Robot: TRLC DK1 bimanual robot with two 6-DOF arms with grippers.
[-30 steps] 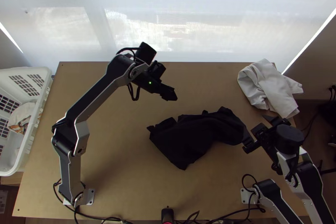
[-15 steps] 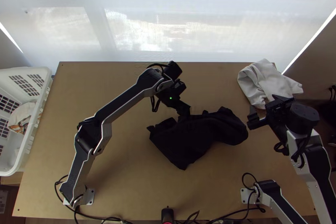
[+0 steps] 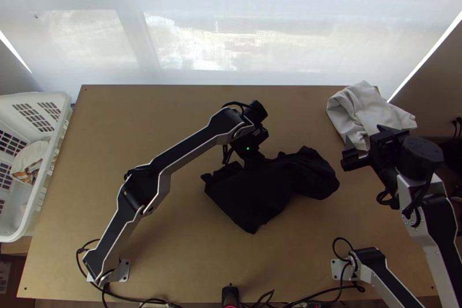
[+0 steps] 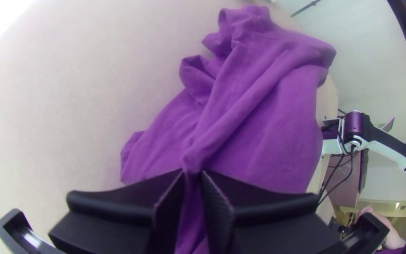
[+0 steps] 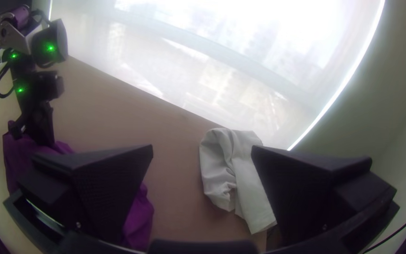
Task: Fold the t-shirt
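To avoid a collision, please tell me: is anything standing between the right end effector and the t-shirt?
Nothing visible stands between the right end effector and the t-shirt; the white cloth lies off to the side.

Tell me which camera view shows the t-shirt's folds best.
The left wrist view: close up, the t-shirt shows creases, one ridge pinched by the left gripper. The top view gives its bunched outline; the right wrist view, parts behind the right gripper.
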